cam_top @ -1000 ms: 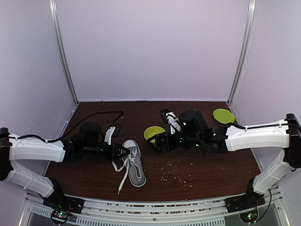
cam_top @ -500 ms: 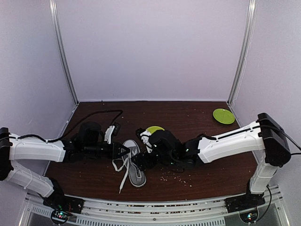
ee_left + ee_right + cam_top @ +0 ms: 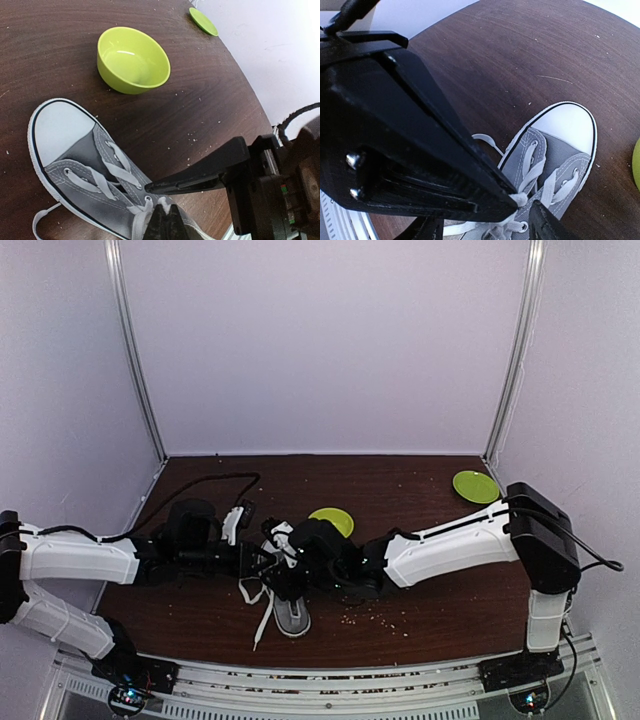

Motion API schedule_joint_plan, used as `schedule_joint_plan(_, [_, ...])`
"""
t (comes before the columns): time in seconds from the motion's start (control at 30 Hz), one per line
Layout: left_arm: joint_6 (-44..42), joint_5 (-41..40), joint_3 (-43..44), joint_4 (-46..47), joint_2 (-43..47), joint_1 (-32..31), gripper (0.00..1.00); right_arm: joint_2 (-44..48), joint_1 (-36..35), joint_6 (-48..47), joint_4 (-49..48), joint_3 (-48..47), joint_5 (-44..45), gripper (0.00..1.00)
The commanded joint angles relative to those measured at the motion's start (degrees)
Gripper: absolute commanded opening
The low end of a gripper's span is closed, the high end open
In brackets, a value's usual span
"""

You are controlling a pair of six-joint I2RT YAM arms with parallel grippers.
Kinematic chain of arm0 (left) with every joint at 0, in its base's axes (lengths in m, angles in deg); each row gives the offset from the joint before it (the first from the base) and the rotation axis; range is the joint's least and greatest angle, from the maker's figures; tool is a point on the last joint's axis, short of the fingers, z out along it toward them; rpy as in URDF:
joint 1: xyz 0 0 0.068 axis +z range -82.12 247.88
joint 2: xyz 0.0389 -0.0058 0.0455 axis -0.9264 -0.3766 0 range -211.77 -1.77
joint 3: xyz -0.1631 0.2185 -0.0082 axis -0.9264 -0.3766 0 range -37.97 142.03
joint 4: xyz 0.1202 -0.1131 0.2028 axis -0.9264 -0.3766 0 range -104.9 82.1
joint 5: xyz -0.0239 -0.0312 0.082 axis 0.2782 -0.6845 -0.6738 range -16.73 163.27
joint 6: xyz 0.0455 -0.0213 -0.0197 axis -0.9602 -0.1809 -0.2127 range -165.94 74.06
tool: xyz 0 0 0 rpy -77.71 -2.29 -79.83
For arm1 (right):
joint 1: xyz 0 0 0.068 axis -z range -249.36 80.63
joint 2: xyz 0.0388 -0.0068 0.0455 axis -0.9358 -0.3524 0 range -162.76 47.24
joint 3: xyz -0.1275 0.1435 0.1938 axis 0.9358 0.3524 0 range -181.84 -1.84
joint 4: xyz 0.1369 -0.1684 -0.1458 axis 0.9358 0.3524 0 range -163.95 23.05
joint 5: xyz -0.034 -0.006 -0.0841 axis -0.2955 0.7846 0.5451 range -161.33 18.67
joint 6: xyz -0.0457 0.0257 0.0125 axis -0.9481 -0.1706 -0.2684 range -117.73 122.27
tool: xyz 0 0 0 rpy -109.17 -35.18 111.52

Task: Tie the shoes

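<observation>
Left hand (image 3: 165,222) is clamped shut and looks to be pinching one of the laces (image 3: 112,170) up by the top eyelets. The right hand (image 3: 486,227) sits over the same spot, fingers apart, gripping nothing yet. Shoe (image 3: 85,160) lies flat on the tabletop (image 3: 440,590) between them, toe roughly toward the green bowl (image 3: 132,60). Laces are limp and probably slippery, and light canvas will likely drag, so I'd grab lace, not shoe.

Dark brown wood table (image 3: 450,590) w/ grey sneaker (image 3: 75,150) sole-down near front-centre, its white laces (image 3: 262,625) trailing onto the wood, green bowl (image 3: 133,60) near the toe but not touching, green plate (image 3: 475,486) at far-right corner, black cable (image 3: 215,480) far left, pale crumbs (image 3: 365,612) scattered front-centre
</observation>
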Motion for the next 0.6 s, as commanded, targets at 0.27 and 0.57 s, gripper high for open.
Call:
schedule_joint_plan(0.27, [0.4,-0.5,1.6,1.4,1.3,-0.1,0.0,-2.4,0.7,1.1,0.7,-3.1,4.2,0.35])
schedule_joint_plan(0.57, [-0.8,-0.5,1.5,0.0,1.4,-0.1,0.0,-2.4,1.0,1.2,-0.7,-3.0,4.6,0.02])
